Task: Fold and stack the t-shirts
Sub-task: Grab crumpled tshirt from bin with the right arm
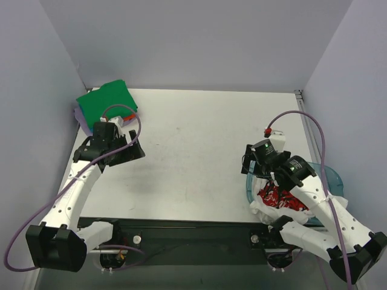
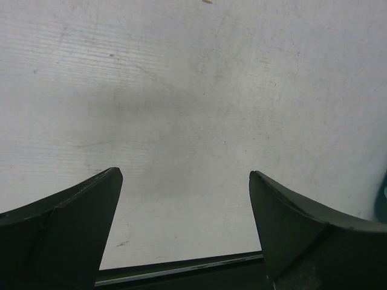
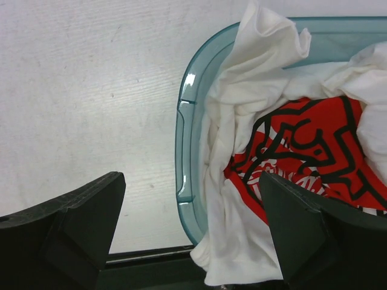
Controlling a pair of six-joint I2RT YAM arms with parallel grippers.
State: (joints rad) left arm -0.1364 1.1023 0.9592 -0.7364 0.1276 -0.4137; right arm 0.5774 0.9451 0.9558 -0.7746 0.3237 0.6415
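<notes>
A white t-shirt (image 3: 254, 54) with a red printed logo (image 3: 302, 145) lies crumpled in a translucent blue bin (image 3: 184, 121) at the near right; one fold hangs over the bin's near rim. It also shows in the top view (image 1: 281, 199). My right gripper (image 3: 192, 178) is open and empty above the bin's left rim, with one finger over the table and the other over the shirt. A folded green shirt (image 1: 106, 103) tops a stack at the far left, and a lavender edge (image 1: 78, 116) shows beneath it. My left gripper (image 2: 184, 175) is open and empty over bare table near that stack.
The bin's rim (image 1: 335, 178) sits by the table's right edge. The table's dark front edge (image 2: 181, 269) lies just below both grippers. Grey walls close in the left, back and right sides.
</notes>
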